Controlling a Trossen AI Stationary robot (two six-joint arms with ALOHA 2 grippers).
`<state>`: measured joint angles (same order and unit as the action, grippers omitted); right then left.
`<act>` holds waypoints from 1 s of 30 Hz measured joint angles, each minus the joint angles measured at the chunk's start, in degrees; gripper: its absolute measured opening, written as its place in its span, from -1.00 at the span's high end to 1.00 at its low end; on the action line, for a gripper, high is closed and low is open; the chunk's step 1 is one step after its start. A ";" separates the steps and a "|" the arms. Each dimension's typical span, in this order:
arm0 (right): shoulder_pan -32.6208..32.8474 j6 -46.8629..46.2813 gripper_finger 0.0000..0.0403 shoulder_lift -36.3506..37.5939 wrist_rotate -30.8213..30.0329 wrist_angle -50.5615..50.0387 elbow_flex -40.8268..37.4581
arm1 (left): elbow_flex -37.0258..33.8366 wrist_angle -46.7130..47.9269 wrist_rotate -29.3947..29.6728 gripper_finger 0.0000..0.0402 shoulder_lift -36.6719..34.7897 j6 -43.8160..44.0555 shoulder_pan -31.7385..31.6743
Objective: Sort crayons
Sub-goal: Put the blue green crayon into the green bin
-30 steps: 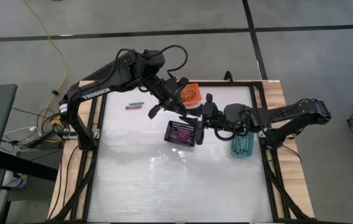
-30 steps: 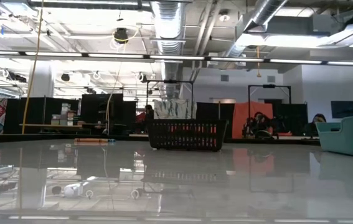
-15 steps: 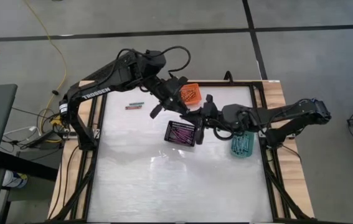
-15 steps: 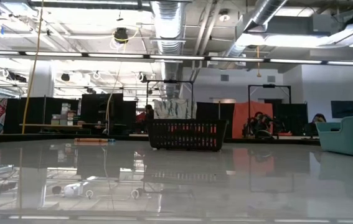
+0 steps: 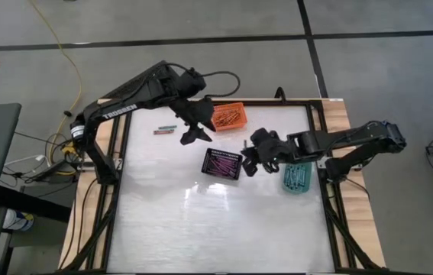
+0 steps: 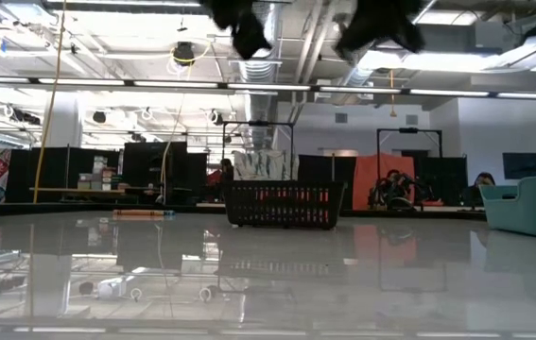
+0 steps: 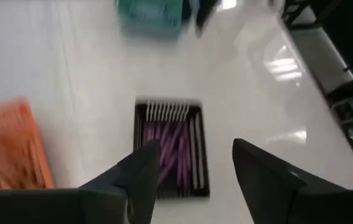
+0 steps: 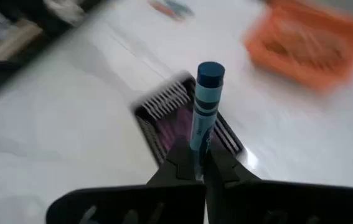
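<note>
My right gripper (image 8: 198,163) is shut on a teal-blue crayon (image 8: 203,102) and hangs just right of the black basket (image 5: 223,163), which holds purple crayons (image 7: 171,146). My left gripper (image 7: 195,171) is open and holds nothing; it hangs above the table between the black basket and the orange basket (image 5: 228,116). In the high view it is just left of these two baskets (image 5: 194,134). The teal basket (image 5: 297,177) stands at the right. Two loose crayons (image 5: 166,128) lie on the table at the far left. My right gripper pinches the teal-blue crayon's lower end (image 8: 198,144) between its two fingertips. The crayon stands up across the fingers, with its flat free end (image 8: 210,71) uppermost. The fingers slant down from the table's right. The crayon is lifted clear, above the black basket's right side.
The orange basket holds several orange crayons (image 5: 231,117). In the low view the black basket (image 6: 283,204) stands mid-table, the teal one (image 6: 529,208) at the right, and both grippers show dark at the top edge. The white table's near half lies bare.
The two grippers, which met beside the orange basket, have drawn apart. My left gripper has gone toward the table's left edge and tipped downward. My right gripper has tipped down and rolled, now beside the black basket. Both have sunk into the top of the low view.
</note>
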<state>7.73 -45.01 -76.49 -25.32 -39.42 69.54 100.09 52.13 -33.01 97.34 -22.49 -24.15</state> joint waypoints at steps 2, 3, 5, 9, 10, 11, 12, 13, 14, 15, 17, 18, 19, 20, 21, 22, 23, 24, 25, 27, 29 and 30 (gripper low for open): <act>0.00 -5.38 1.00 0.00 0.06 -5.93 0.00 | -3.70 1.60 0.27 0.10 -0.17 -0.71 -1.51; 0.02 -7.89 1.00 0.00 0.07 -8.69 0.00 | -5.92 2.21 0.30 0.11 -0.19 -0.84 -2.19; 0.16 -12.42 1.00 0.00 0.08 -14.02 0.00 | -10.55 2.19 0.44 0.15 -0.28 -0.89 -3.32; 1.49 -20.73 1.00 0.00 0.27 -24.25 0.00 | -20.03 0.24 3.44 0.20 -2.36 -1.10 -4.99; 1.94 -22.60 1.00 0.00 0.38 -26.68 0.00 | -22.10 -0.36 5.05 0.20 -3.16 -1.35 -5.30; 2.35 -24.39 1.00 0.00 0.39 -28.98 0.00 | -23.96 -0.47 6.94 0.20 -3.97 -1.75 -5.57; 2.72 -26.07 1.00 0.00 0.43 -30.92 0.00 | -25.68 -0.69 8.89 0.20 -4.76 -2.35 -5.86; 3.12 -27.62 1.00 0.00 0.67 -32.64 0.00 | -27.33 -1.31 10.88 0.20 -5.53 -2.98 -6.06; 3.41 -29.01 1.00 0.00 1.03 -34.40 0.00 | -28.74 -1.71 12.76 0.20 -6.41 -3.55 -6.24; 3.68 -30.24 1.00 0.14 1.50 -35.77 -0.20 | -30.02 -1.79 14.31 0.20 -7.41 -4.02 -6.56; 4.12 -32.11 1.00 1.11 2.80 -37.06 -1.44 | -32.35 -2.25 16.68 0.21 -9.30 -5.14 -7.24; 4.37 -33.11 1.00 1.89 3.22 -36.93 -2.47 | -33.33 -2.42 17.40 0.21 -10.04 -5.60 -7.69; 4.71 -34.50 1.00 2.94 3.63 -36.39 -3.83 | -34.29 -2.56 17.85 0.21 -10.68 -5.76 -8.22; 5.20 -36.19 0.99 3.96 4.22 -35.88 -5.44 | -35.09 -2.59 17.94 0.21 -11.40 -5.74 -8.74; 5.81 -38.01 0.99 5.02 4.44 -35.87 -6.94 | -35.81 -2.78 17.96 0.21 -12.22 -5.53 -9.33; 6.58 -40.07 0.99 6.25 4.46 -35.46 -8.58 | -36.33 -2.97 18.06 0.21 -13.20 -5.34 -9.89; 7.44 -42.40 0.99 7.63 4.48 -35.11 -10.18 | -36.75 -3.12 18.03 0.21 -13.99 -5.15 -10.39; 8.40 -44.92 0.99 9.01 4.54 -34.65 -11.63 | -37.14 -3.07 18.04 0.21 -14.72 -4.90 -10.83; 9.29 -47.31 0.99 10.40 4.59 -34.13 -13.23 | -37.66 -3.09 18.31 0.21 -15.43 -4.85 -11.32; 10.95 -51.18 0.99 12.88 4.72 -32.95 -16.21 | -38.63 -3.07 19.76 0.21 -16.90 -4.87 -12.01; 12.09 -54.31 0.99 14.98 5.09 -31.39 -18.89 | -39.59 -3.41 21.09 0.21 -18.06 -5.38 -12.71; 12.53 -55.57 0.99 15.76 5.38 -30.54 -20.08 | -40.24 -3.35 21.62 0.21 -18.36 -5.58 -13.04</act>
<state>20.26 -100.57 -60.72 -19.94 -69.96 49.46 59.85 48.78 -11.39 78.98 -28.07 -37.20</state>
